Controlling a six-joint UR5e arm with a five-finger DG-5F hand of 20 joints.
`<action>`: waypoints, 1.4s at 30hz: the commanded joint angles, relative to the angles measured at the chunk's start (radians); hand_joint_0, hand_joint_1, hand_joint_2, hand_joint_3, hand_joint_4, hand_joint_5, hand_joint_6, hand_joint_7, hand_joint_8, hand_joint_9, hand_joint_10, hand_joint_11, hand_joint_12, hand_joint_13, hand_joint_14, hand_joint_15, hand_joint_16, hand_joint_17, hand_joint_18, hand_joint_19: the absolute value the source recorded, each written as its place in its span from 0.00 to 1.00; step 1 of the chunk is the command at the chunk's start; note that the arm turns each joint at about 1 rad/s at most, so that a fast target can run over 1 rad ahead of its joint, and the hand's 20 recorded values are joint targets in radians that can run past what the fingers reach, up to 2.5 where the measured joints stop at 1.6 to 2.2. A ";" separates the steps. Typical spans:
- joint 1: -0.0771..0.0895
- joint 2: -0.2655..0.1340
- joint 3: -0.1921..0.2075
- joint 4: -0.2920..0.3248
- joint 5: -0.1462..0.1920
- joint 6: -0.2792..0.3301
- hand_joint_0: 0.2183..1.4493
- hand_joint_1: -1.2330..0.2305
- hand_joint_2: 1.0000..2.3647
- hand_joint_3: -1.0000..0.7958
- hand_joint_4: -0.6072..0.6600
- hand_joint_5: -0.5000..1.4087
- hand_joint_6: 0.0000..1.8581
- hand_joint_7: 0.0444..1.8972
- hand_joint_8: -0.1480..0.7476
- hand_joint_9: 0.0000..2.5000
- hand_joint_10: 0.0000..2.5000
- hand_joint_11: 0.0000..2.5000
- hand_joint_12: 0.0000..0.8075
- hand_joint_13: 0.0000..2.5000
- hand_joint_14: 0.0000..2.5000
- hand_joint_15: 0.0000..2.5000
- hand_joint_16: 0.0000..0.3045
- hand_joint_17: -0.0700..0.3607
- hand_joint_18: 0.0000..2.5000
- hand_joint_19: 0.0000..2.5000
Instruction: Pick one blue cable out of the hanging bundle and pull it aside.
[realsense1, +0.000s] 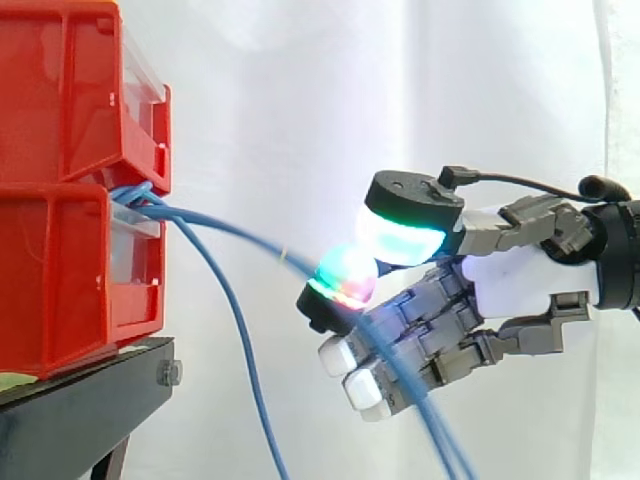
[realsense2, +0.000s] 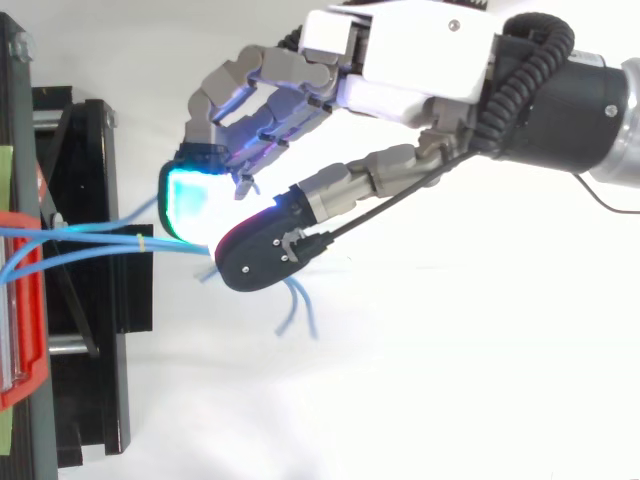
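From the lower red bin's (realsense1: 60, 290) mouth blue cables (realsense1: 245, 350) hang, two blue cables (realsense1: 250, 238) pinched in the hand (realsense1: 520, 280).

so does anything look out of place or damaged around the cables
Nothing looks damaged or spilled. The one thing off line is two blue cables, stretched sideways from between the red bins to the hand, whose thumb and finger pinch them, while a third cable hangs down loose.
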 joint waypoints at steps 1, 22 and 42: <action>0.001 0.011 -0.011 -0.002 0.002 -0.001 0.32 0.36 0.00 0.30 0.55 0.19 0.51 0.42 0.45 0.32 0.01 0.17 0.39 0.28 0.01 0.15 0.14 0.39 0.21 0.13; 0.024 -0.024 -0.012 0.104 0.083 0.040 0.23 0.43 0.00 0.29 0.65 0.22 0.27 0.64 0.47 0.33 0.01 0.15 0.41 0.29 0.01 0.15 0.16 0.42 0.22 0.13; 0.056 -0.145 -0.058 0.478 0.172 -0.070 0.23 0.43 0.00 0.29 0.70 0.21 0.27 0.53 0.46 0.32 0.00 0.13 0.40 0.29 0.01 0.15 0.16 0.42 0.21 0.14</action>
